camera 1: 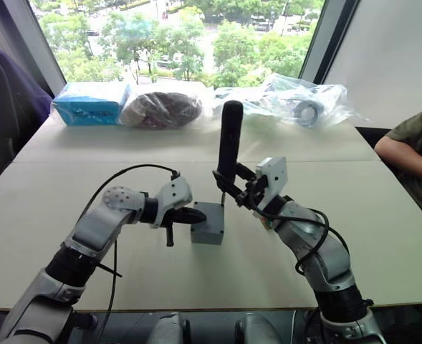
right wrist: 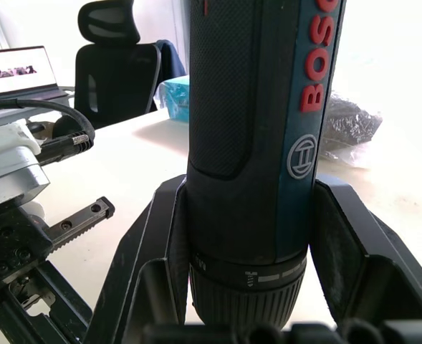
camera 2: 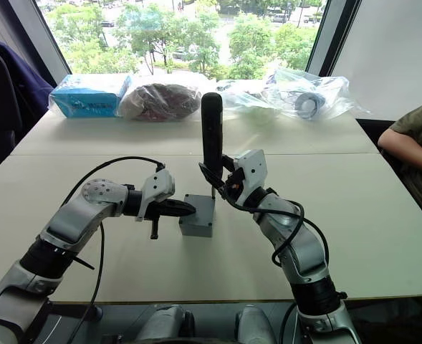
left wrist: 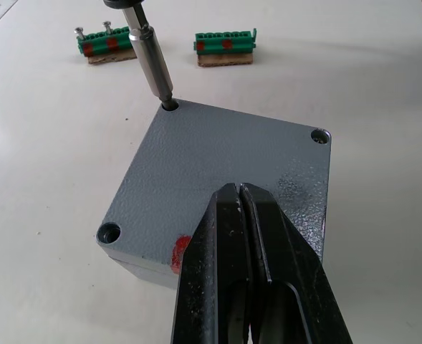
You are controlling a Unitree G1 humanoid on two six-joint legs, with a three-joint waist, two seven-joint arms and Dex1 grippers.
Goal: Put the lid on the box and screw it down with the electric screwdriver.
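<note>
With lid (left wrist: 225, 168) already seated on box (camera 1: 208, 223) at table centre, screwing step is in hand: electric screwdriver (camera 1: 229, 143) clenched upright by right gripper (camera 1: 241, 188), bit set in corner hole; left gripper (left wrist: 250, 269) pressed closed on lid (steadying). Next: bit kept vertical.

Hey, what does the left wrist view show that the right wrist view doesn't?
Left wrist view alone: the lid seated on the box, the bit resting in a corner screw hole, two green connectors behind, and the left gripper with its fingers shut together over the lid.

Right wrist view alone: the right gripper clamped on the driver's body, plus an office chair and a laptop.

Both: the electric screwdriver and the pale table.
</note>
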